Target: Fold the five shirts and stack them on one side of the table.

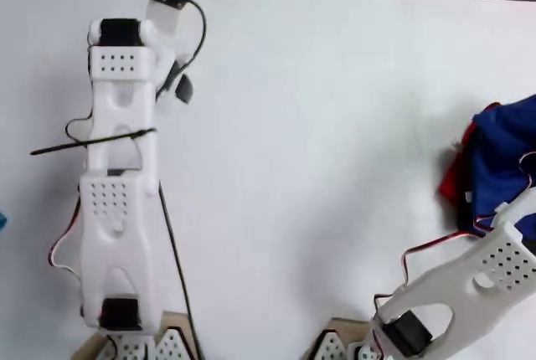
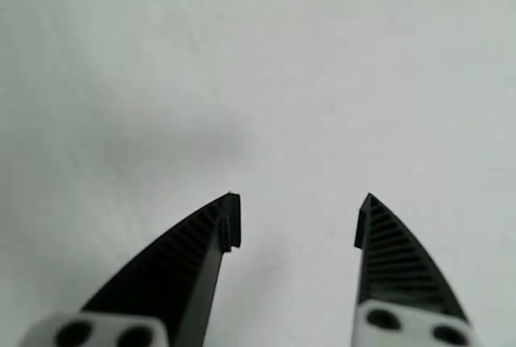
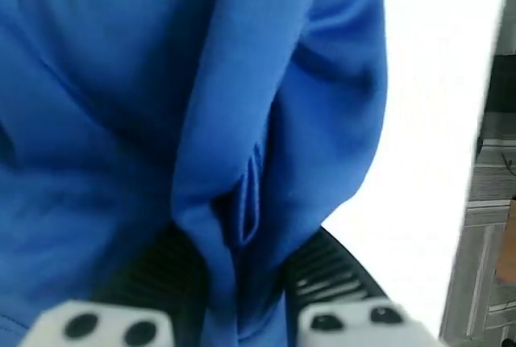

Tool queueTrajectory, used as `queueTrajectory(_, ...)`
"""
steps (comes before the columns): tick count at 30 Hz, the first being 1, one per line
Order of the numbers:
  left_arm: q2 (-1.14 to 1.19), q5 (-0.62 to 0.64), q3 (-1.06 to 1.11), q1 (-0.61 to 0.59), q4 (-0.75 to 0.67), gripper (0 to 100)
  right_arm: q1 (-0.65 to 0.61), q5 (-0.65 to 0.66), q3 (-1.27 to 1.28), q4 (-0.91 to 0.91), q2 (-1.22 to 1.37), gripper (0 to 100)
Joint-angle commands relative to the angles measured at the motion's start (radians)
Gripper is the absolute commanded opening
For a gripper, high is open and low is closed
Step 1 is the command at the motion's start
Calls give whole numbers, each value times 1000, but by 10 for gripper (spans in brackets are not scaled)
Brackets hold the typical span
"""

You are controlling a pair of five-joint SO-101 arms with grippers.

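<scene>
In the high view, the white table (image 1: 318,126) is seen from above. The left arm (image 1: 117,167) is laid out along the table's left side, from its base at the near edge toward the far edge. Its claw is hidden beneath the arm's own body, so its state cannot be read here. At the right edge a blue shirt (image 1: 502,159) is bunched in a heap, with a red garment (image 1: 452,180) just beside it and partly under it. Both are cut off by the frame, so how they are folded cannot be made out. The right arm (image 1: 469,280) is angled from the near edge up to the blue shirt, and its tip is cut off at the frame's edge.

In the left wrist view, the left claw (image 2: 300,202) is spread wide, with nothing held, and bare table (image 2: 258,56) is seen beyond its dark fingers (image 2: 193,258).

In the right wrist view, the right claw (image 3: 242,266) is pinched on a hanging fold of the blue shirt (image 3: 121,81). Its fingers (image 3: 322,262) are mostly covered by the cloth. A strip of table (image 3: 419,161) is visible past the shirt.
</scene>
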Motion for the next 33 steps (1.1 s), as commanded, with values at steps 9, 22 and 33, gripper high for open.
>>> queueTrajectory(9,-97,0,2,-41,15,252,68,2,-37,-196,206,22)
queueTrajectory(22,-133,-2,-7,-97,17,252,21,-95,-170,-73,150,394)
queueTrajectory(33,-377,-3,21,-365,17,254,-170,-330,-236,179,22,394)
